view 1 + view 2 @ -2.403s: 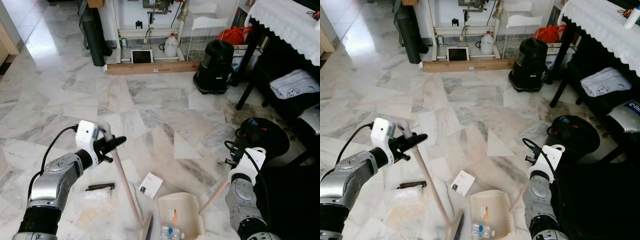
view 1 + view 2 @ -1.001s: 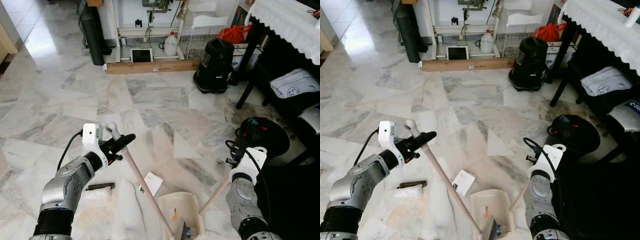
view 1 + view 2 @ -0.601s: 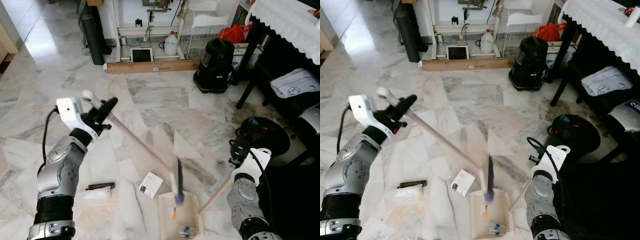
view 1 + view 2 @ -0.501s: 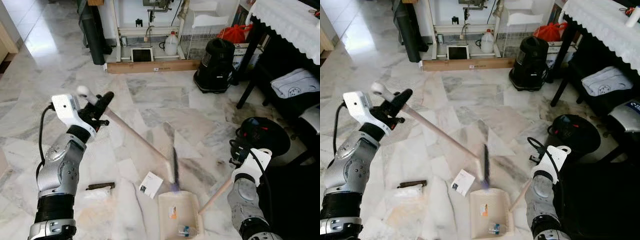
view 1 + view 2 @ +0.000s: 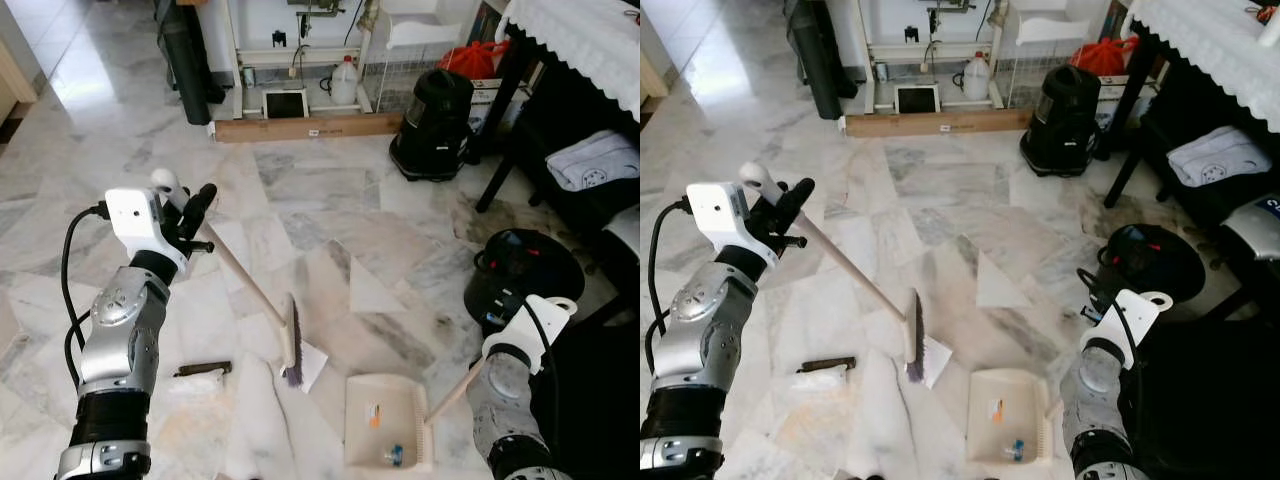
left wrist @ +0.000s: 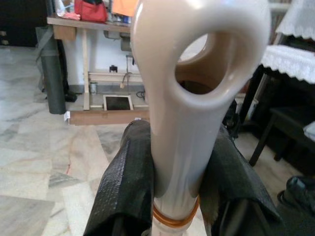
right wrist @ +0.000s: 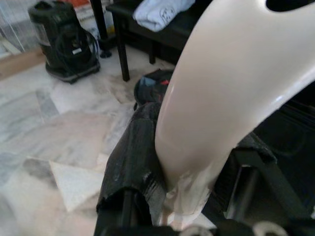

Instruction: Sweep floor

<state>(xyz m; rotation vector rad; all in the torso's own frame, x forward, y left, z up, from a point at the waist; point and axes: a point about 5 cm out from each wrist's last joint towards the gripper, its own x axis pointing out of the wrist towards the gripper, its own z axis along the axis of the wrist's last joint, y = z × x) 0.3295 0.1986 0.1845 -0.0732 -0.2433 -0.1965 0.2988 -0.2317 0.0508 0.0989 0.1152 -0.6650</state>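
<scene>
The left gripper, clamped on the broom, had swung it back left onto the paper scrap; the right gripper clasped the dustpan, bottle inside

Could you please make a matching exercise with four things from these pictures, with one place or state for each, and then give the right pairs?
Things:
1. broom
2. dustpan
3. white paper
4. black vacuum cleaner

Places or states:
A. stands by the far wall, next to the dark table
B. handle top clamped in the left gripper
C. flat on the floor beside the broom's bristles
D. holds a plastic bottle; its handle is in the right gripper

Pairs: 1-B, 2-D, 3-C, 4-A
</scene>
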